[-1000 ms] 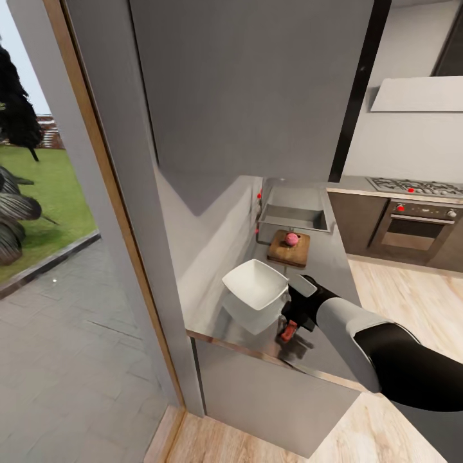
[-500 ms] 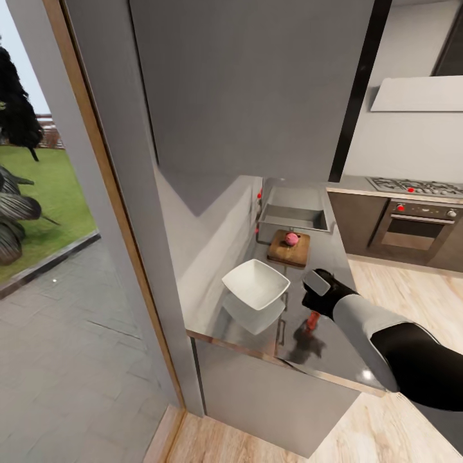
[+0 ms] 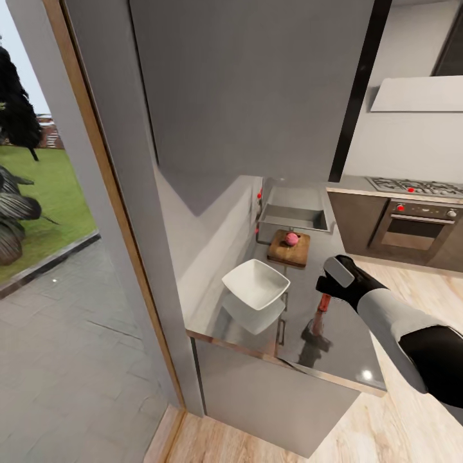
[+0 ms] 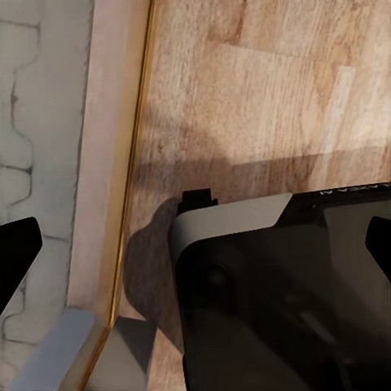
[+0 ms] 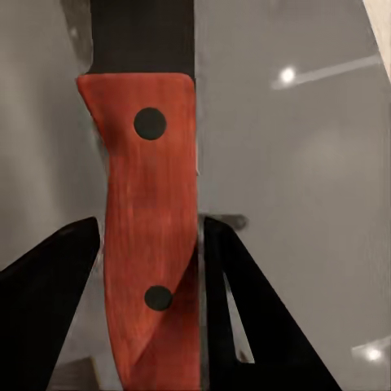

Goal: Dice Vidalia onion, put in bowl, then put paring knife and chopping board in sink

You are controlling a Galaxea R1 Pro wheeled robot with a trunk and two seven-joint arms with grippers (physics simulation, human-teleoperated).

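Observation:
My right gripper (image 3: 326, 297) is shut on the red handle of the paring knife (image 3: 323, 307), holding it above the dark glossy countertop (image 3: 347, 341) with the dark blade pointing away from me. In the right wrist view the red handle (image 5: 151, 220) sits between both fingers (image 5: 49, 314). The pinkish Vidalia onion (image 3: 292, 239) rests on the brown chopping board (image 3: 287, 254), farther along the counter than the gripper. The white bowl (image 3: 255, 283) stands to the left of the knife. The grey sink (image 3: 292, 217) lies beyond the board. My left gripper (image 4: 199, 248) hangs open over the wood floor (image 4: 269, 90).
A large grey upper cabinet (image 3: 251, 83) overhangs the counter. A wall and door frame (image 3: 109, 193) close off the left side. An oven (image 3: 411, 235) with a hob stands at the far right, with pale wood floor (image 3: 392, 276) before it. The robot's dark base (image 4: 277, 301) sits under the left gripper.
My right gripper has lifted the paring knife off the counter's front area beside the bowl and carried it right and farther along the counter. Board, onion and bowl have not moved.

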